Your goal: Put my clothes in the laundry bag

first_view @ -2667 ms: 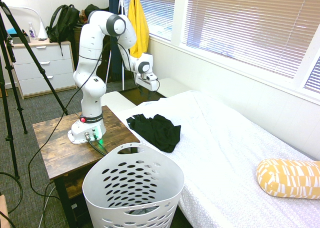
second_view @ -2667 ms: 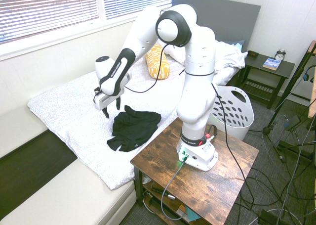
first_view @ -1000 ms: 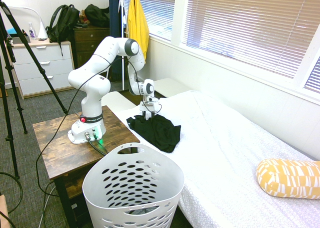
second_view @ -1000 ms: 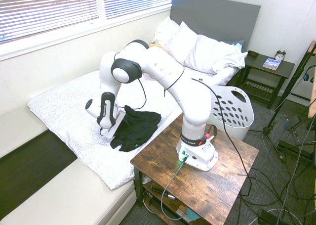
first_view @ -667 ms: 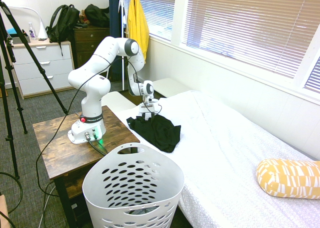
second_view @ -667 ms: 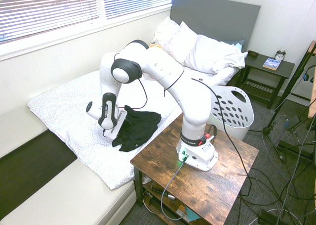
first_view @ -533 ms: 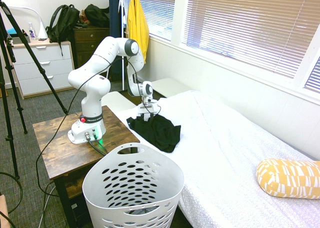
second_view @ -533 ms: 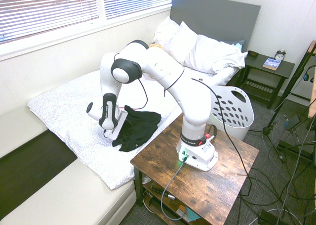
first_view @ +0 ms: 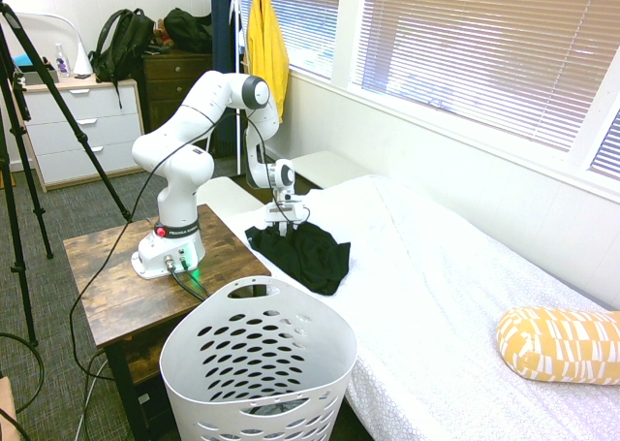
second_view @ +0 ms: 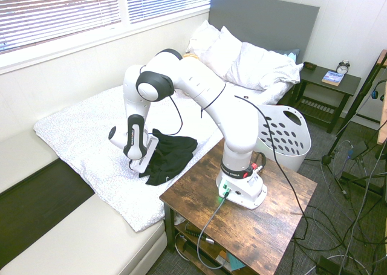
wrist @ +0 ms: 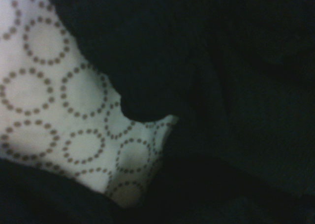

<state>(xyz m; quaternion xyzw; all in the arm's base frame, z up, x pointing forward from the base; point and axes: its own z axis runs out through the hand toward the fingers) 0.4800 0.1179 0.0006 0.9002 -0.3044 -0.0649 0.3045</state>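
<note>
Mostly white bed [first_view: 436, 267], blinds [first_view: 465, 44] behind

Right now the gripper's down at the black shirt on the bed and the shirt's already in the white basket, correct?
Not quite. The gripper is down at the black shirt, but the shirt lies on the bed, not in the white basket. The first exterior view shows it.

White arm [second_view: 181, 81] folded low, tool [second_view: 140, 164] angled steeply downward

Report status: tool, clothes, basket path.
Tool down at black clothes, jaw state unclear. Clothes on bed, not lifted. White laundry basket beside bed; nothing between.
</note>
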